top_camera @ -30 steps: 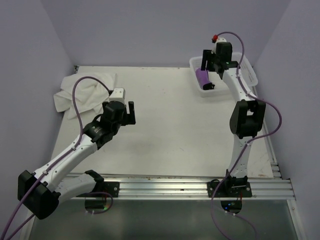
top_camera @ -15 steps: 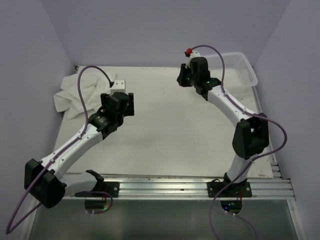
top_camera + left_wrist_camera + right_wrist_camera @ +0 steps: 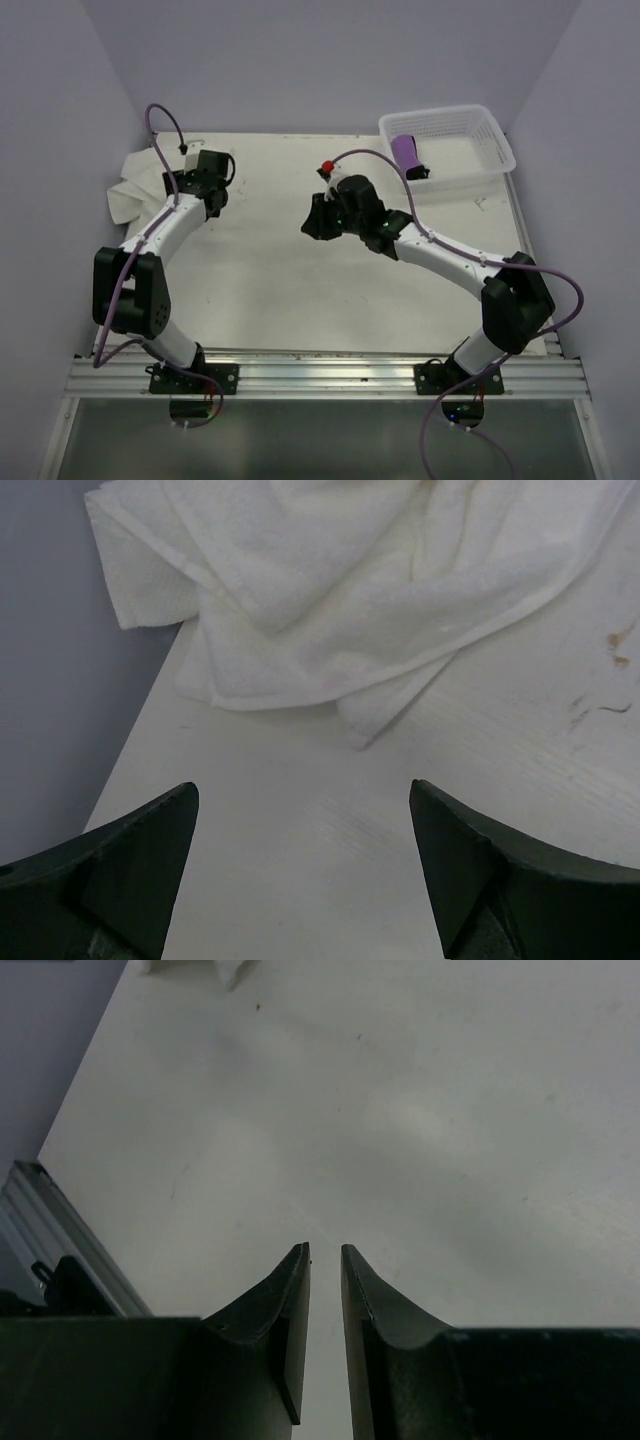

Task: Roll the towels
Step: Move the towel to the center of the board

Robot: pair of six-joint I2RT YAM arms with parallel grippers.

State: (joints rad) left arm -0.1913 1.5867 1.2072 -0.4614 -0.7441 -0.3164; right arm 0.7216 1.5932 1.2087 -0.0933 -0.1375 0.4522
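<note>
Far left, heaped against the wall at the tabletop [image 3: 300,290] corner: large plain white terry towel [image 3: 340,590], folds lying over one another, one hemmed tip poking out toward the near side. Looks soft, limp and light; no stiffness to push against, likely to bunch and drag rather than slide. Best pinched at a hemmed edge or that free tip, low to the surface, catching one layer only. Just short of it, left pincer [image 3: 305,865] spread wide, nothing between. Mid-tabletop, right pincer [image 3: 325,1255] nearly together, only a thin slit, empty. Far right, small purple towel with dark edging [image 3: 408,155], apparently rolled, inside the white perforated plastic basket [image 3: 480,128].
</note>
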